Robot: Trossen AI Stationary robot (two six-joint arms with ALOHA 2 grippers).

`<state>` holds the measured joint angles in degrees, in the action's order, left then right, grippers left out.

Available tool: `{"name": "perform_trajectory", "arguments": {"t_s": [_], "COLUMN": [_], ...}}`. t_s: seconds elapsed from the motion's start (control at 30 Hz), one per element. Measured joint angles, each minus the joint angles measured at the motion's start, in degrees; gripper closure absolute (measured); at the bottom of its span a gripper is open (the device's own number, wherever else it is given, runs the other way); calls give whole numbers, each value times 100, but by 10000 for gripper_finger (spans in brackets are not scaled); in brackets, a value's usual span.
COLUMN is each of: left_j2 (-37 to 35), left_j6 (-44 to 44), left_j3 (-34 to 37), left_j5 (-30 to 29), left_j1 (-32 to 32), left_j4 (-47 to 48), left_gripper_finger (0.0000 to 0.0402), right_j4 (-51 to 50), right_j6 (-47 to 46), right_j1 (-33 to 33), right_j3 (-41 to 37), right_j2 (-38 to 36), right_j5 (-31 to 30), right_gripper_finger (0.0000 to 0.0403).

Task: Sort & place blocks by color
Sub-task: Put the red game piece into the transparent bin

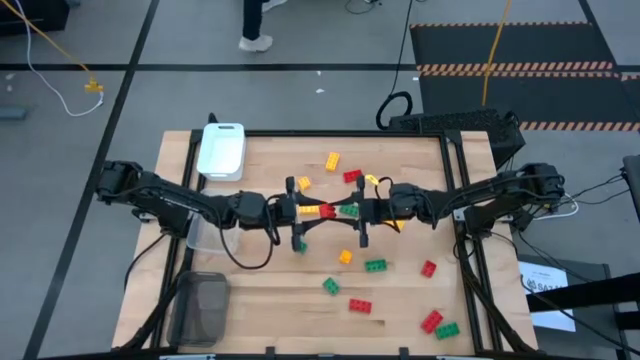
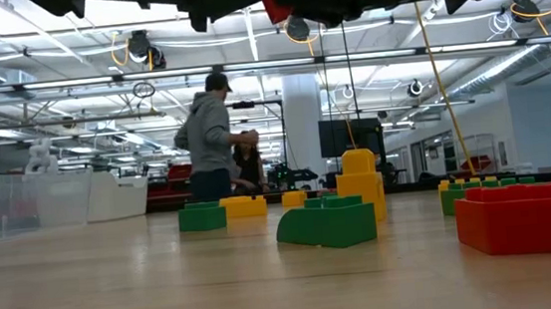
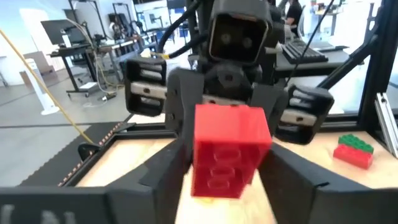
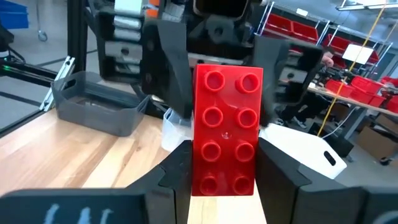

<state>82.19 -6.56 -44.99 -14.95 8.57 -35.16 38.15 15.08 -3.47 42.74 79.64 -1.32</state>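
The two arms meet nose to nose above the middle of the worktop (image 1: 270, 290), and one red block (image 1: 325, 211) hangs between them in the air. The right tool (image 4: 224, 168) has it by its long sides, the fingers (image 4: 177, 171) pressed against both flanks with the studded face turned to that arm's own camera. The left tool (image 3: 227, 177) reaches in from the far end, and the same red block (image 3: 227, 152) sits between its fingers (image 3: 165, 180); these stand narrow about it, but whether they already bear on the plastic I cannot tell. This looks like a hand-over from one arm to the other, and it explains the raised, level hold: it leaves the free end clear for the second tool.

The loose blocks lie below and around both tools: a green one (image 1: 375, 265) and a yellow one (image 1: 345, 257) just under the right tool, more beyond. The white tray (image 1: 222, 150), clear tray (image 1: 200, 232) and dark tray (image 1: 203, 305) stand behind the left tool, beside its arm, probably where the colours go.
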Motion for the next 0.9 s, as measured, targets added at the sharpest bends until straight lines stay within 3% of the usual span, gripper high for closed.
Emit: {"name": "perform_trajectory", "arguments": {"t_s": [0.1,0.2,0.3,0.53,0.73,0.9], "left_j2": [-2,-2,-19,-323,-1100,-2030], "left_j6": [-41,-42,-33,6,762,2379], "left_j3": [0,0,0,0,4,3], "left_j5": [-1,-10,-150,-726,-1402,-1746], "left_j1": [-19,-19,-19,-28,-26,-20], "left_j4": [14,7,52,365,2103,4384], "left_gripper_finger": [270,270,270,270,270,270], "right_j4": [5,7,-59,-904,-1349,-1509], "right_j6": [-35,-85,-82,-226,-241,-239], "right_j1": [3,3,5,3,3,5], "right_j3": [0,0,0,0,0,-2], "right_j2": [0,0,0,2,-69,-241], "right_j5": [-7,-15,-64,-1121,-1660,-1859], "right_gripper_finger": [282,269,227,149,129,130]}}
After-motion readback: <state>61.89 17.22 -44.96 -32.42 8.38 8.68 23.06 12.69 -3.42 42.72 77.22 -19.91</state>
